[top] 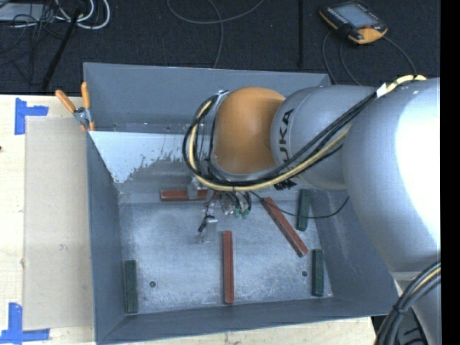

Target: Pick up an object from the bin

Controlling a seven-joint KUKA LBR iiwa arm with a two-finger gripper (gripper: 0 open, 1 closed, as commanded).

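1. The gripper (208, 225) hangs low over the middle of the bin (169, 264) floor, tucked under the orange cover (244, 131). Whether it is open or closed, I cannot tell from here.
2. Nearest piece is the middle red-brown stick (227, 267). Its back end lies just beside the gripper, toward the front edge and a touch to the view's right. Its long axis runs from back wall to front edge, so the rest of it stretches away toward the front edge.
3. My read (a judgement only): taking it calls for a short shift frontward and a grip across its narrow width.
4. Moving outward, the crosswise red-brown stick (180, 195) lies along the back wall, one end running under the wrist.
5. The slanted red-brown stick (285, 226) angles toward the right wall.
6. That makes three red-brown sticks. There are three green ones too: the front-left green stick (129, 286), the front-right green stick (317, 273), and the right-wall green stick (303, 209) beside the arm.
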